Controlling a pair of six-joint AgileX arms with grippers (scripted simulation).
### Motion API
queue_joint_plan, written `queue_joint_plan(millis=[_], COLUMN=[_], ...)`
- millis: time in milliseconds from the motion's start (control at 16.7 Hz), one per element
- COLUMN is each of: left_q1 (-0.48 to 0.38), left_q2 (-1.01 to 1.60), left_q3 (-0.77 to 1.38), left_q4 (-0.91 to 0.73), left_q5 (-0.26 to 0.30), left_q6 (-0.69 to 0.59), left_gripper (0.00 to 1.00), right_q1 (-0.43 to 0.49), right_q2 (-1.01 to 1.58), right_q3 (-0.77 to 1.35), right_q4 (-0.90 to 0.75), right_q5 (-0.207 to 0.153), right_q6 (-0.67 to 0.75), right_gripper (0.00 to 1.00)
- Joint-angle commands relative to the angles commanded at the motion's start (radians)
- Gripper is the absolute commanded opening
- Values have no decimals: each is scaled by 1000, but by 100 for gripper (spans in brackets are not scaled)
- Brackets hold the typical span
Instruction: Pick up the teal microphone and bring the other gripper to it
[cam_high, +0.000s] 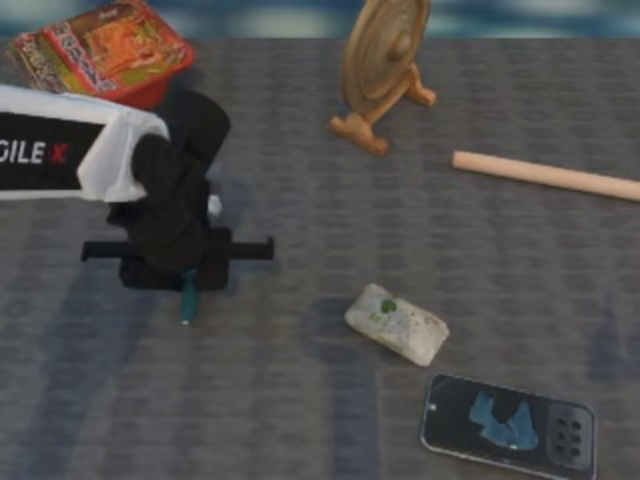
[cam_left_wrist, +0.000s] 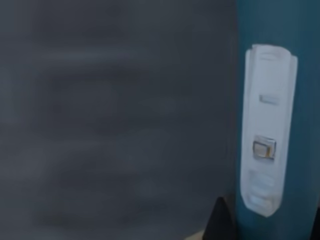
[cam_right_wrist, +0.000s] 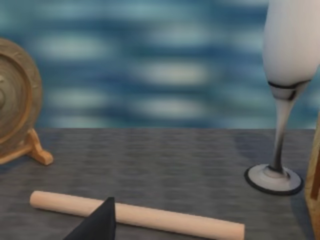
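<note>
Microphone (cam_high: 187, 297) is sitting at the left of the worktop (cam_high: 330, 250), its teal handle poking out from under the left end effector (cam_high: 186, 272), which is hovering right over it. Whether those fingers are clamping it yet I cannot tell. In the left wrist view the handle (cam_left_wrist: 270, 120) is filling the right side of the frame, teal with a white switch plate. The step looks like the grasp itself; next comes lifting it clear, then bringing the right arm across. The right end effector (cam_right_wrist: 97, 225) is showing only a dark fingertip, near the wooden rod (cam_right_wrist: 135, 215) at the right, well apart from the microphone.
</note>
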Motion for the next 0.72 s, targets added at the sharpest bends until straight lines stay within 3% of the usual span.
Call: queue_joint_plan(millis=[300, 720], left_q1=[8, 26], left_q2=[-63, -209], left_q3=[-69, -243], left_q4=[291, 919], left_q5=[102, 306], left_q6=[76, 230], left_gripper=[0, 0], right_q1=[0, 0], right_q2=[0, 0], right_q3=[0, 0], right_q4=[0, 0], right_q5=[0, 0], right_q6=[0, 0], right_gripper=[100, 100])
